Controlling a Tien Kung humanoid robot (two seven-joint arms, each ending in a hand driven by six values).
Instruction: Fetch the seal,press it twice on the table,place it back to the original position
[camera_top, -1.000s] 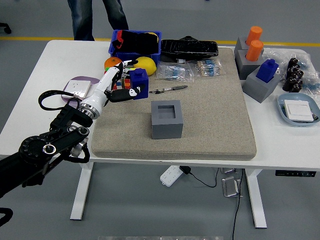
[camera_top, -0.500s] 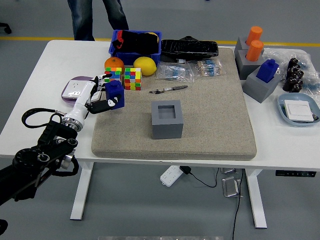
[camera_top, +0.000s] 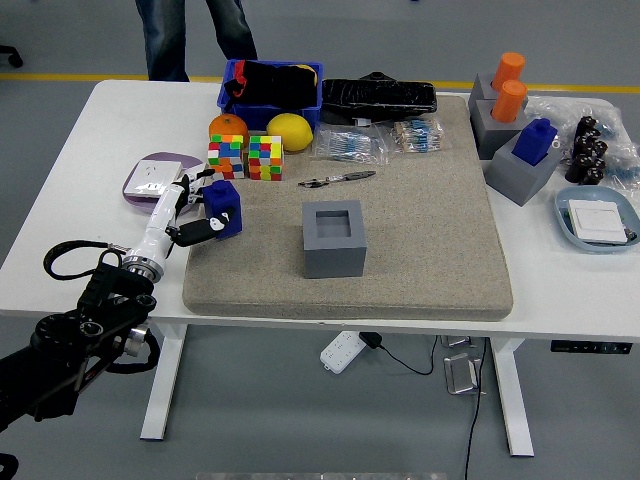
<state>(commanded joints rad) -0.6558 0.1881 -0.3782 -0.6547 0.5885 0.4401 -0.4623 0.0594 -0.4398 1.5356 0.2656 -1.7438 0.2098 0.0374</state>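
One hand is at work: the left hand (camera_top: 192, 212) has its fingers curled around the blue seal (camera_top: 222, 206), gripping it from the left side, while the right arm is nowhere in the head view. The seal sits at the left margin of the grey felt mat (camera_top: 420, 250), just in front of the two colour cubes (camera_top: 246, 157) and well apart from the grey holder block (camera_top: 333, 238), whose square socket stands empty in the middle of the mat.

Several things could go wrong from here. The seal is so close to the mat's left edge that a press may land half on felt and half on the white table (camera_top: 60, 200), tipping it and smearing the stamp. The grip looks one-sided (mostly fingertips, as far as I can tell), so downward force could twist the seal in the hand. A swing back toward the socket could also clip the holder block's rim.

The seal's long axis runs roughly vertical, leaning slightly left toward the hand, narrower top up, stamping face down toward the mat; whether it touches the felt I cannot tell.
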